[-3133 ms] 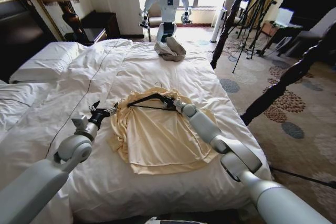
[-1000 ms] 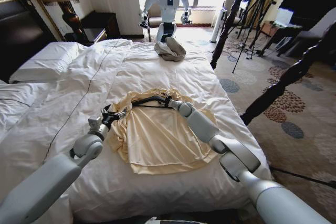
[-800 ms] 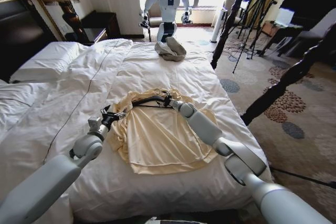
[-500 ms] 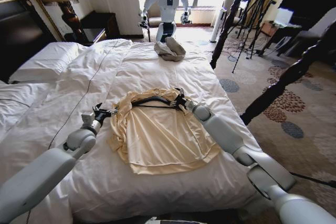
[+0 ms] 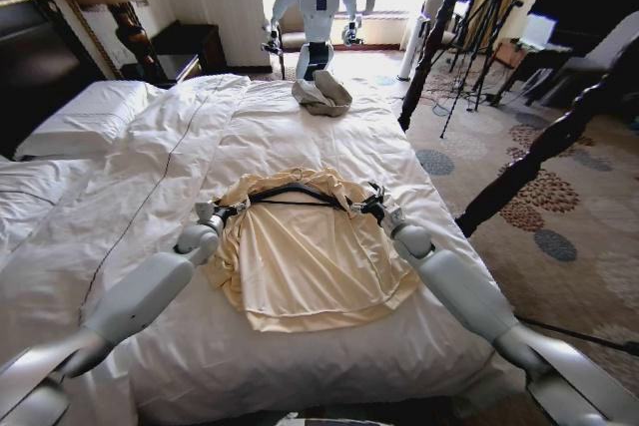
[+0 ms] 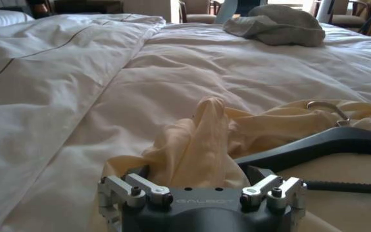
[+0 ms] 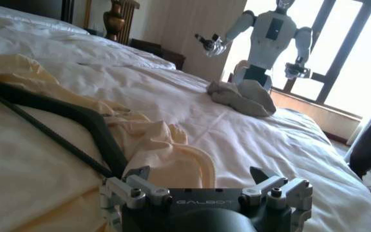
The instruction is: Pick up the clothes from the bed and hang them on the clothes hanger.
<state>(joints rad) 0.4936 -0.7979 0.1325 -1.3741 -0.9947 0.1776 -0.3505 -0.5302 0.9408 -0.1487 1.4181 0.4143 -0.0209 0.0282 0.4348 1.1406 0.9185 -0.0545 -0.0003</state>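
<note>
Pale cream-yellow thin shirt (image 5: 310, 251) flat mid-bed on white quilted duvet bed (image 5: 150, 162), black slim hanger (image 5: 297, 194) at collar. Open duvet all round shirt. Left hand (image 5: 222, 213) open at shirt's left shoulder; right hand (image 5: 371, 207) at right shoulder, grip unclear.

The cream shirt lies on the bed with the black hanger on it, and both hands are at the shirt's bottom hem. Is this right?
Not quite. The head view shows the left hand and right hand at the shoulder ends of the shirt, beside the hanger, not the hem. It lies on the bed.
</note>
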